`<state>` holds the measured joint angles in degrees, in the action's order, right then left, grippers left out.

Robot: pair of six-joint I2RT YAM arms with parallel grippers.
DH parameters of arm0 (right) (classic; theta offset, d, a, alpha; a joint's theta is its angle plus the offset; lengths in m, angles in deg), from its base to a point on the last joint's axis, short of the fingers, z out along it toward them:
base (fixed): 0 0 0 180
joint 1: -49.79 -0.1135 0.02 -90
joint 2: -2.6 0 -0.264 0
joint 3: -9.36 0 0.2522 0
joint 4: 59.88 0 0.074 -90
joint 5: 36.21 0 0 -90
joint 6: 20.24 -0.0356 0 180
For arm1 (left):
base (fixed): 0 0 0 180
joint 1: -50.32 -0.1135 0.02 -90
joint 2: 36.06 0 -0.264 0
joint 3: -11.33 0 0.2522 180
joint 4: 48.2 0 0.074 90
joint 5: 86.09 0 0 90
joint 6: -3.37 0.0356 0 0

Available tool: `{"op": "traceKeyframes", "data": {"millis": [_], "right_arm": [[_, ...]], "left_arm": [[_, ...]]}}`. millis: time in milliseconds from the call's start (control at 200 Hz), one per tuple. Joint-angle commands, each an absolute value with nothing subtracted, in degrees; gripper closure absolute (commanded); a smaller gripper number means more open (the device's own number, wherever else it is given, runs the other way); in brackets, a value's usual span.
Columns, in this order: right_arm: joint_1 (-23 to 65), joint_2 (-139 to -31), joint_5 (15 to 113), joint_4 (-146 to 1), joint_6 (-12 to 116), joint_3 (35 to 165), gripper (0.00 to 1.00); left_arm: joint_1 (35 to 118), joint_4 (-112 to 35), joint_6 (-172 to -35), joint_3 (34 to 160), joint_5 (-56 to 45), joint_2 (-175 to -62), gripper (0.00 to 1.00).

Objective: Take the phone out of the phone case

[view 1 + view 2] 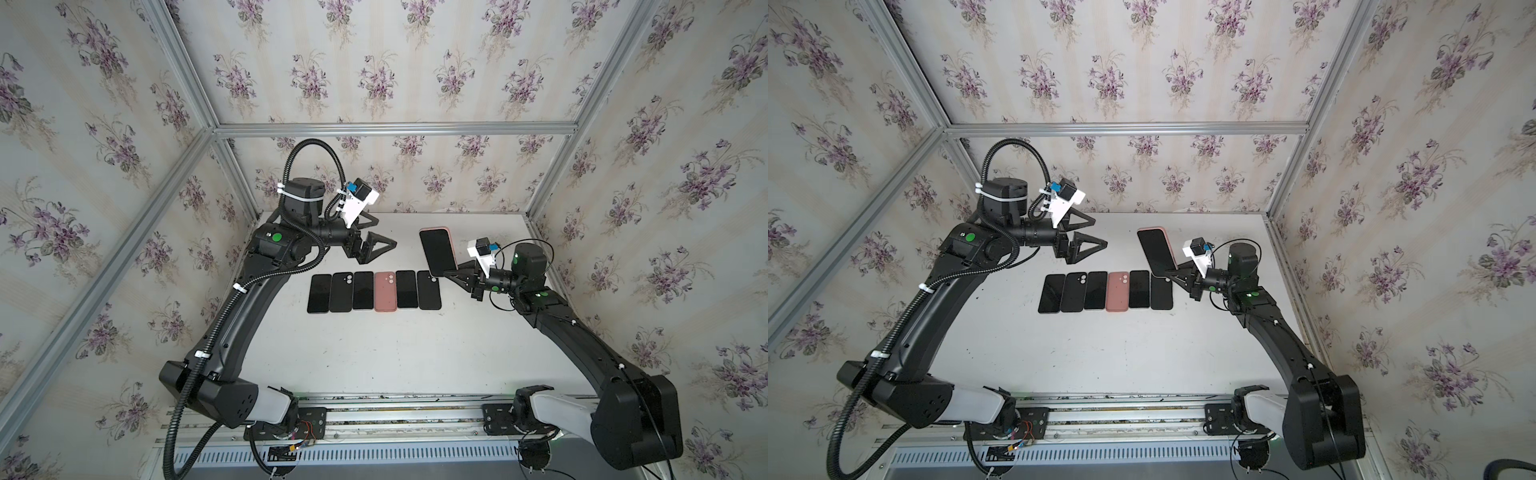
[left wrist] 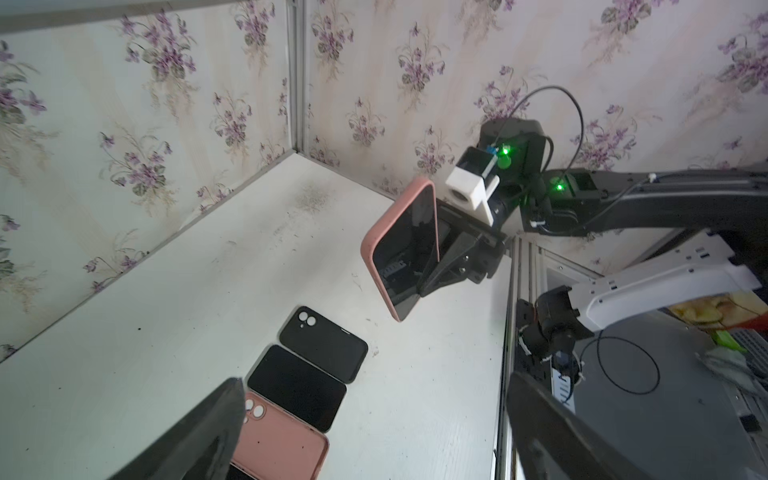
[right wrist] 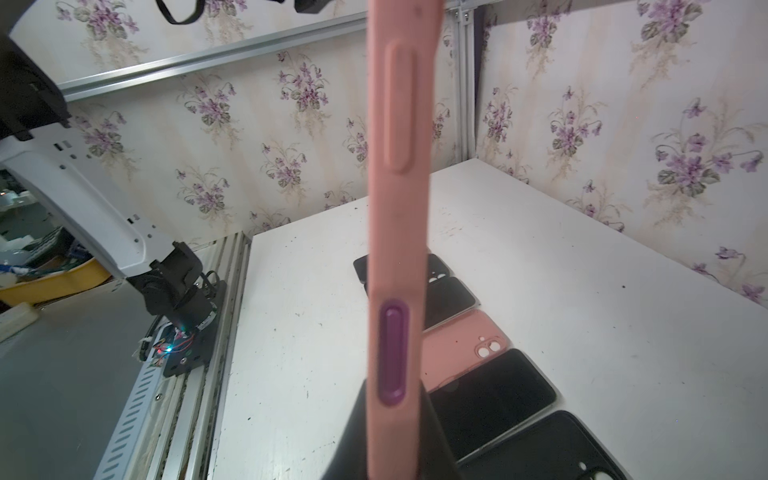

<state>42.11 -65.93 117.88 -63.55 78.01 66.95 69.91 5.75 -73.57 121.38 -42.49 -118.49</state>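
The phone (image 1: pixel 437 251), dark screen showing, sits inside a pink phone case (image 1: pixel 435 229) and is held tilted on end above the table's right rear. My right gripper (image 1: pixel 446 273) is shut on its lower end. The left wrist view shows the screen (image 2: pixel 409 249), the pink rim (image 2: pixel 375 245) and the right gripper (image 2: pixel 440 266) behind it. The right wrist view shows only the case's side edge (image 3: pixel 397 208) between the right gripper (image 3: pixel 395 419) fingers. My left gripper (image 1: pixel 385 233) hangs open and empty to the left of the phone, apart from it; both fingers (image 2: pixel 216 432) frame the left wrist view.
A row of several phones and cases (image 1: pixel 374 291) lies flat mid-table, among them a pink case (image 1: pixel 385 291) face down. Papered walls with metal posts (image 1: pixel 232 166) close in the back and sides. A metal rail (image 1: pixel 395 409) runs along the front edge.
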Motion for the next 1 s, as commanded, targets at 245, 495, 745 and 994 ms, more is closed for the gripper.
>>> {"op": "traceKeyframes", "data": {"millis": [245,495,745,994], "right_arm": [[37.4,-68.8,124.7,-62.8,85.1,69.8,1.0],[34.5,-69.5,124.2,-69.6,89.4,70.4,1.0],[32.7,-69.5,122.9,-73.6,91.7,70.7,1.0],[32.7,-69.1,122.1,-74.5,92.0,70.7,1.0]], "left_arm": [[70.7,9.0,-61.7,116.5,-49.5,-118.3,0.01],[73.7,9.1,-60.7,118.1,-52.3,-120.7,0.01],[75.4,9.3,-60.7,119.3,-53.8,-122.8,0.35],[75.5,10.6,-60.0,118.0,-54.5,-123.2,0.66]]}}
